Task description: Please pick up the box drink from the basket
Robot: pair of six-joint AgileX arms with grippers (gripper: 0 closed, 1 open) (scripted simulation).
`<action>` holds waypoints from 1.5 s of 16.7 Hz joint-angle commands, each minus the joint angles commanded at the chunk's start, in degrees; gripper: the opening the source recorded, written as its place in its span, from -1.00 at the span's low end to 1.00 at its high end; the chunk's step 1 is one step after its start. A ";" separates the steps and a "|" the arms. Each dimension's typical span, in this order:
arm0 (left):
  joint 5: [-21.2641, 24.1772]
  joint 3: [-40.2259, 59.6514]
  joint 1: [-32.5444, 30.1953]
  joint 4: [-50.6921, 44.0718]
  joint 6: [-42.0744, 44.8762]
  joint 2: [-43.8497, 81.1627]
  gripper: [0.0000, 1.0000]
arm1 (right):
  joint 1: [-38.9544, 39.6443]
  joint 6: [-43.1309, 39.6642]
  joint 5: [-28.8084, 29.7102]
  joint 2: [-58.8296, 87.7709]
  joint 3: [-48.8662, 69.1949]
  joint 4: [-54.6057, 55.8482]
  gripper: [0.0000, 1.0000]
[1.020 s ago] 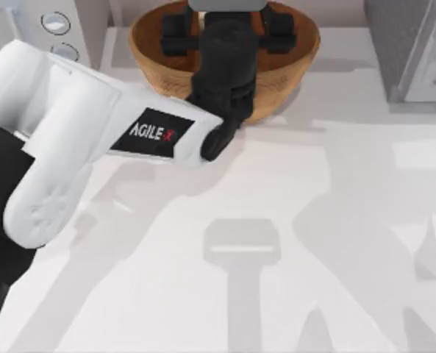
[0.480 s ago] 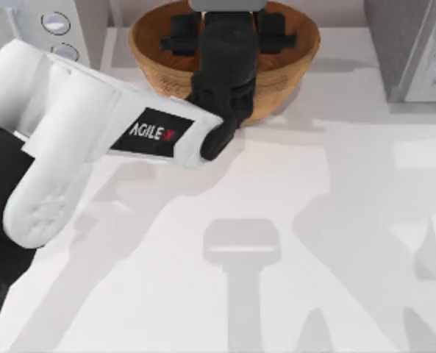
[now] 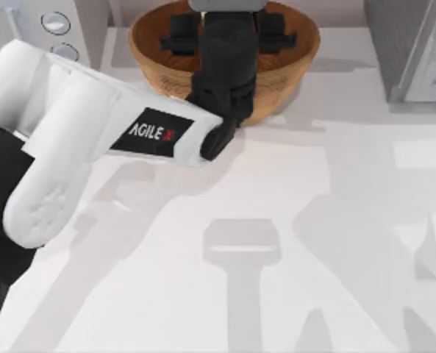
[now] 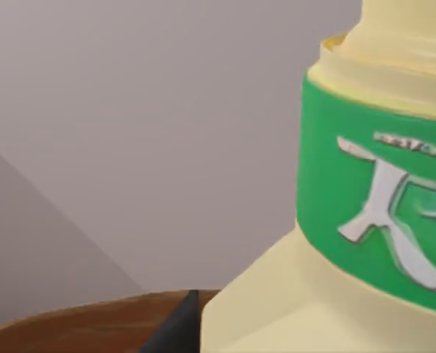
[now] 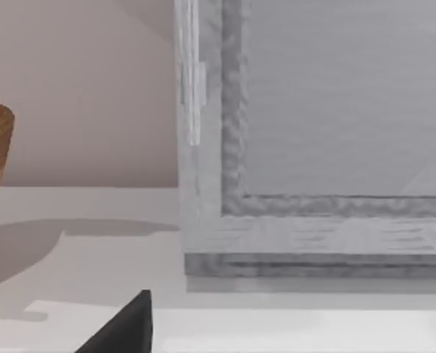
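Reaching into the basket (image 3: 155,55) at the far edge of the surface, my left gripper (image 3: 225,33) stands over the box drink (image 4: 365,213), though I cannot tell its jaws' spread, so a careless lift could drag the carton against the rim.

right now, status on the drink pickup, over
Left tool down inside the basket at the top view's rear centre. Box drink close in front of its wrist camera. Grip unconfirmed. Right arm parked.

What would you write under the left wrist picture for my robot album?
Up close: the pale yellow box drink with its green neck band, above the brown basket rim.
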 joint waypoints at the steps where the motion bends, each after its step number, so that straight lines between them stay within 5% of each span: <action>1: 0.00 0.00 0.00 0.00 0.00 0.00 -1.00 | 0.00 0.00 0.00 0.00 0.00 0.00 1.00; 8: -0.01 0.66 -0.54 -2.01 0.13 -1.61 -1.00 | 0.00 0.00 0.00 0.00 0.00 0.00 1.00; 19: -0.28 13.48 -0.55 -24.64 0.14 -12.42 -1.00 | 0.00 0.00 0.00 0.00 0.00 0.00 1.00; 25: -0.26 15.00 -0.61 -27.61 0.12 -13.65 -1.00 | 0.00 0.00 0.00 0.00 0.00 0.00 1.00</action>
